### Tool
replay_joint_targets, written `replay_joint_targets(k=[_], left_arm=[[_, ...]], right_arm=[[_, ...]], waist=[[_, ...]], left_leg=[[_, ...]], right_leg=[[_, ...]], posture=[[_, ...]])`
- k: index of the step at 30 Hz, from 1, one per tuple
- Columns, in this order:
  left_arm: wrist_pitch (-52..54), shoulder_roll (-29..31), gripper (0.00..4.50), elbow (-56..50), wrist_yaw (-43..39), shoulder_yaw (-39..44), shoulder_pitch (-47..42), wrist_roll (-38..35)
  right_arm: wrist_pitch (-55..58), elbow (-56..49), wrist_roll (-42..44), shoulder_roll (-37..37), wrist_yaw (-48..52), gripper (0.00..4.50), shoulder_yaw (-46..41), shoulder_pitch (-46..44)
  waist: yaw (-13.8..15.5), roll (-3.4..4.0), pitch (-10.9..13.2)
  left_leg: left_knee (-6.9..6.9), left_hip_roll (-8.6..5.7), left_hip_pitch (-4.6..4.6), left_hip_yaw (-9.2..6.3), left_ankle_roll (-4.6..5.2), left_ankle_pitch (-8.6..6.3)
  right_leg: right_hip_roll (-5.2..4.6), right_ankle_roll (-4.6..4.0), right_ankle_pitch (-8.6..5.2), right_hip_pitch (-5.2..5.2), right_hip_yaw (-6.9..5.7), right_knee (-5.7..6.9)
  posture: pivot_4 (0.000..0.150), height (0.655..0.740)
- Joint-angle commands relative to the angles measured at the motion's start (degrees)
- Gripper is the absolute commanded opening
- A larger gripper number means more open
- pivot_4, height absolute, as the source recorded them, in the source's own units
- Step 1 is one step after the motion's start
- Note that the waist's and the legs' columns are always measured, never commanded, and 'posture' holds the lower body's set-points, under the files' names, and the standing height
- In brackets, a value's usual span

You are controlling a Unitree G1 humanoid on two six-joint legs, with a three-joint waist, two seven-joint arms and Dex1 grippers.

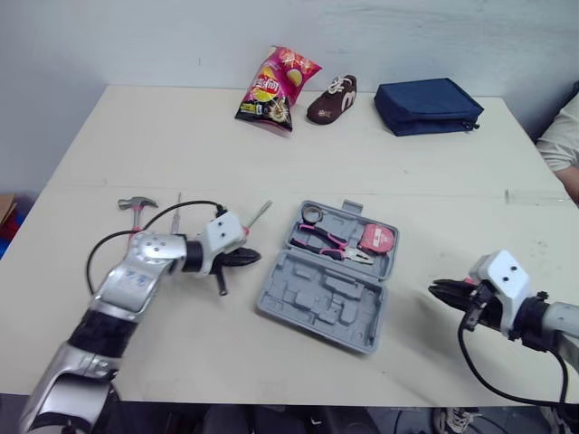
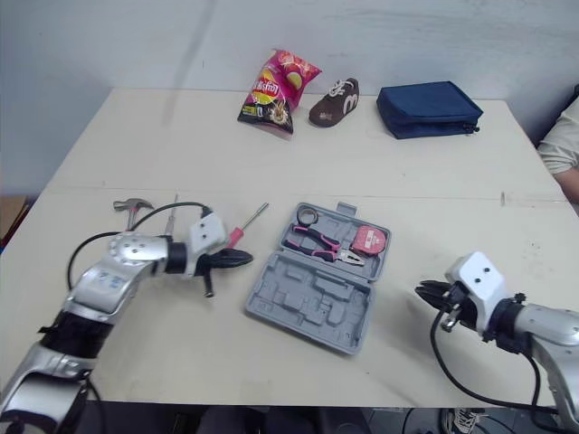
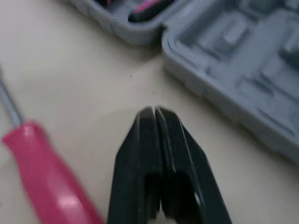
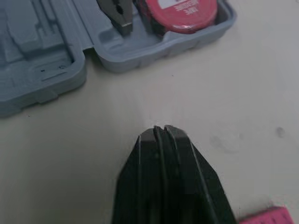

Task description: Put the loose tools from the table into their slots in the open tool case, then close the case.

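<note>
- Left end effector (image 1: 246, 259) is seen fully closed and empty, low over the desk (image 1: 181, 145), with the open tool case (image 1: 312, 303) at its 3 o'clock.
- Right end effector (image 1: 446, 293) is likewise pressed shut on nothing, at 4 o'clock of the case.
- Picking up the pink-handled screwdriver (image 2: 238, 236) is judged to be the step in hand. It lies loose just beside the left fingertips at their 12 o'clock, with its shaft aimed toward 1 o'clock.
- The fingers should be opened before any descent and turned across the handle. They should be closed on the pink grip rather than the thin shaft, so that rolling is avoided.
- A long slot in the case's empty 6 o'clock half should be chosen before the carry, since the pliers (image 1: 330, 244) and tape measure (image 1: 375, 238) are already seated in the 12 o'clock half.
- Hammer (image 1: 136, 205) lies at 10 o'clock of the left end effector, well apart from the case.
- A dark rod (image 1: 221, 286) under the left wrist is partly covered, so its kind cannot be told.
- A pink scrap (image 4: 273, 215) beside the right fingers is cut off and cannot be identified.
</note>
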Motion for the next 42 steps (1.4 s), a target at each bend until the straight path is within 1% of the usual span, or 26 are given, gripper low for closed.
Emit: replay_joint_targets(k=[1,2,4,6,14,18,22,26,31,34,37,39,40,41,42], left_arm=[[-2.0,-4.0,0.00,5.2,3.7,-3.1,-4.5,5.2],[-2.6,-4.9,0.00,6.6,4.3,-3.7,-5.3,6.2],[-1.3,-6.9,0.00,6.1,3.0,-3.3,-5.5,4.6],[-0.3,-7.6,0.00,5.3,2.0,-2.9,-5.3,3.7],[1.7,-4.6,0.00,-0.8,-3.4,-3.7,-1.6,2.8],[5.8,-3.7,0.00,-8.7,-5.2,-4.3,1.8,0.9],[8.1,-2.2,0.00,-12.5,-5.2,-4.4,3.9,1.3],[9.1,-2.4,0.00,-12.0,-2.7,-4.2,5.0,2.9],[12.3,-2.0,0.00,-13.8,-1.9,-2.4,6.7,1.2],[13.7,-1.3,0.00,-15.7,-1.7,0.6,8.4,-1.0],[15.0,1.0,0.00,-19.2,-1.5,4.8,11.4,-3.2],[17.6,3.1,0.00,-23.5,-1.7,11.3,15.5,-7.3],[19.9,4.0,0.00,-26.1,-2.0,16.5,18.3,-10.5],[22.0,4.9,0.24,-28.6,-2.8,22.6,21.7,-14.3],[23.5,5.7,0.49,-30.5,-3.7,28.3,25.1,-17.5]], right_arm=[[-2.0,-1.4,-2.9,1.0,-1.4,0.05,4.2,-1.0],[-2.4,-1.3,-3.5,1.1,-1.4,0.05,5.3,-1.1],[-2.7,-0.8,-4.3,2.1,-2.6,0.05,6.9,-2.1],[-2.6,-0.5,-4.8,3.0,-3.5,0.05,7.8,-3.1],[-0.8,0.4,-5.4,6.0,-4.7,0.05,12.7,-9.0],[-0.2,1.7,-4.5,5.4,-2.2,0.05,13.6,-11.9],[-0.3,2.3,-3.9,3.7,1.1,0.05,13.7,-12.6],[-0.6,3.5,-4.6,3.1,2.8,0.05,14.0,-13.2],[-0.4,4.2,-5.3,2.6,3.5,0.05,13.9,-13.6],[-0.8,4.3,-5.3,1.7,4.2,0.05,12.4,-13.0],[-1.0,3.6,-4.7,-0.4,5.0,0.05,9.0,-11.2],[-0.7,3.1,-2.6,-1.7,5.9,0.05,3.3,-8.8],[0.3,2.9,-0.8,-2.3,6.7,0.33,-0.6,-7.5],[1.8,3.0,1.4,-3.0,7.9,0.67,-4.9,-5.9],[3.0,3.0,3.3,-3.6,9.3,0.89,-8.6,-4.3]], waist=[[0.1,0.01,0.0],[0.1,0.00,0.0],[-0.2,0.01,0.0],[-0.2,0.04,0.0],[-0.1,0.06,0.0],[-0.2,0.07,0.0],[-0.1,0.08,-0.1],[-0.1,0.08,-0.1],[-0.2,0.08,-0.1],[-0.3,0.08,-0.1],[-0.3,0.08,-0.1],[-0.3,0.09,0.0],[-0.3,0.09,-0.1],[-0.3,0.09,0.0],[-0.3,0.09,0.0]], left_leg=[[0.01,0.00,0.00,0.00,0.00,0.00],[0.03,0.00,0.02,0.00,0.00,0.00],[0.03,0.00,0.02,0.01,0.00,0.00],[0.02,0.04,0.02,0.04,-0.01,0.00],[0.19,0.08,0.05,0.05,-0.07,0.03],[0.19,0.08,0.05,0.05,-0.07,0.02],[0.20,0.09,0.05,0.02,-0.07,0.02],[0.25,0.07,0.05,0.01,-0.06,0.02],[0.25,0.08,0.05,-0.01,-0.06,0.02],[0.23,0.11,0.05,-0.01,-0.07,0.02],[0.23,0.11,0.04,-0.02,-0.07,0.02],[0.21,0.11,0.04,-0.04,-0.07,0.02],[0.19,0.12,0.03,-0.04,-0.07,0.02],[0.18,0.11,0.03,-0.04,-0.07,0.02],[0.17,0.13,0.00,-0.05,-0.07,0.02]], right_leg=[[0.00,0.00,0.00,-0.02,0.00,0.02],[0.00,0.00,0.00,0.00,0.00,0.05],[0.01,0.00,0.00,-0.02,0.02,0.09],[0.01,-0.02,-0.02,-0.07,0.02,0.18],[0.02,-0.09,-0.07,-0.12,0.03,0.50],[0.01,-0.09,-0.07,-0.11,0.04,0.49],[0.02,-0.10,-0.07,-0.11,0.02,0.51],[0.01,-0.10,-0.07,-0.08,0.02,0.51],[0.01,-0.10,-0.07,-0.08,0.02,0.51],[0.04,-0.10,-0.07,-0.09,0.02,0.53],[0.04,-0.10,-0.07,-0.09,0.02,0.52],[0.03,-0.11,-0.08,-0.10,0.02,0.50],[0.02,-0.11,-0.08,-0.11,0.02,0.49],[0.02,-0.11,-0.08,-0.11,0.02,0.49],[0.01,-0.11,-0.08,-0.12,0.02,0.49]], posture=[[0.150,0.7400],[0.150,0.7400],[0.150,0.7400],[0.150,0.7400],[0.150,0.7400],[0.150,0.7400],[0.150,0.7400],[0.150,0.7400],[0.150,0.7400],[0.150,0.7400],[0.150,0.7400],[0.150,0.7400],[0.150,0.7400],[0.150,0.7400],[0.150,0.7400]])
